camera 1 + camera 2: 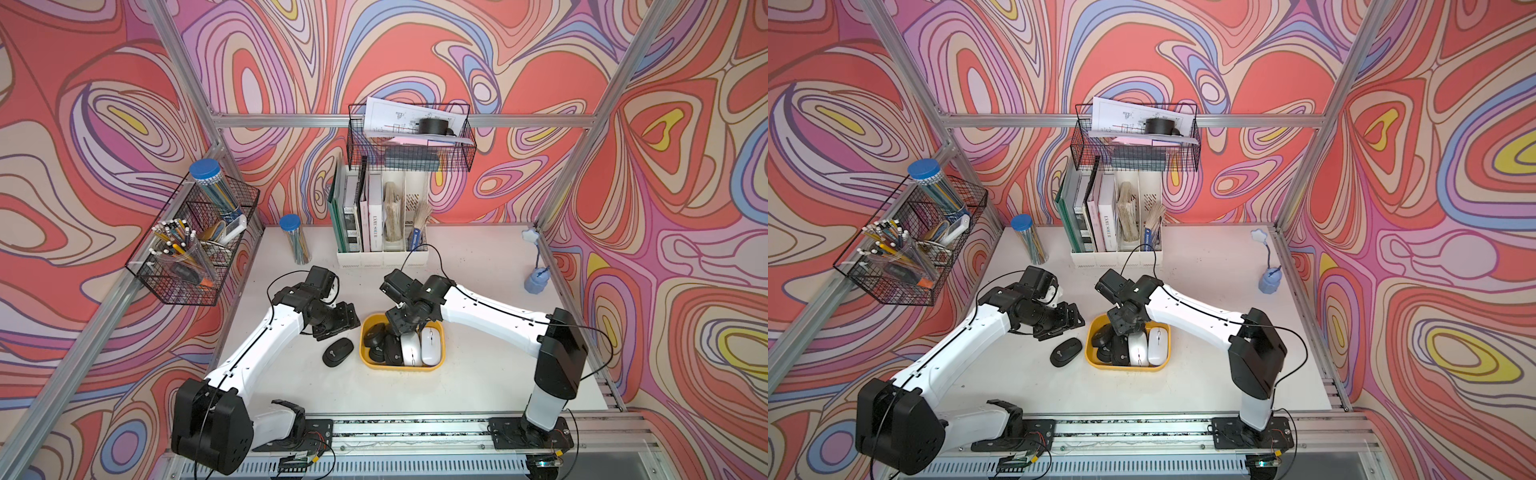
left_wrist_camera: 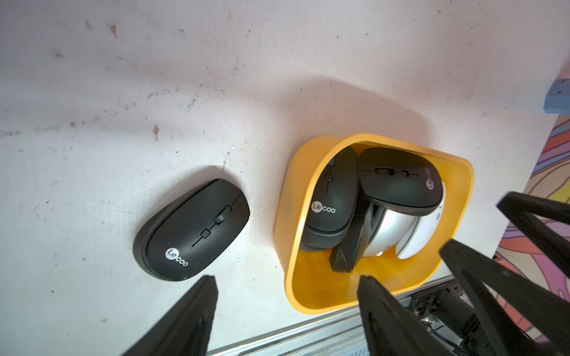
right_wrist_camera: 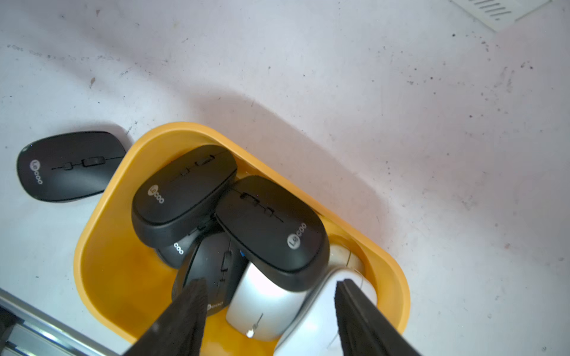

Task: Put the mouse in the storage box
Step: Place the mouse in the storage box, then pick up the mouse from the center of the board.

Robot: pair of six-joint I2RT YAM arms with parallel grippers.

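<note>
Where the two arms meet, the table (image 1: 478, 374) is a plain white board, scuffed and flecked with dark specks (the wrist views show them best). It is fenced by an aluminium frame (image 1: 291, 120) and backed on three sides by walls (image 1: 104, 124) of swirling red, pink, lilac, blue and yellow. Both arms rise from a metal rail (image 1: 415, 428) along the near edge.

Two black wire baskets hang here. The side basket (image 1: 191, 249) is on the robot's left wall and stuffed with pencils, and the back basket (image 1: 409, 137) holds papers. Under the back one stands one white file holder (image 1: 374, 259) with books. There are two clear tubes with blue lids: a tall tube (image 1: 216, 187) in the side basket and a table tube (image 1: 295, 239) on the board. One small pale blue gadget (image 1: 537, 278) on a bent stalk sits at the far right.

One storage box (image 1: 401, 368), yellow and shallow, lies mid-table. Inside it, piled and overlapping, the right wrist view shows four black mice (image 3: 185, 194), one silver mouse (image 3: 268, 308) and one white mouse (image 3: 317, 320). One more black mouse (image 1: 338, 351) lies flat on the table just beside the box, on the robot's left, outside it.

The left gripper (image 2: 288, 279) hangs above the table near that mouse, jaws parted, gripping nothing. The right gripper (image 3: 268, 282) hangs above the box over the pile, jaws parted too, and no mouse looks pinched between them.
</note>
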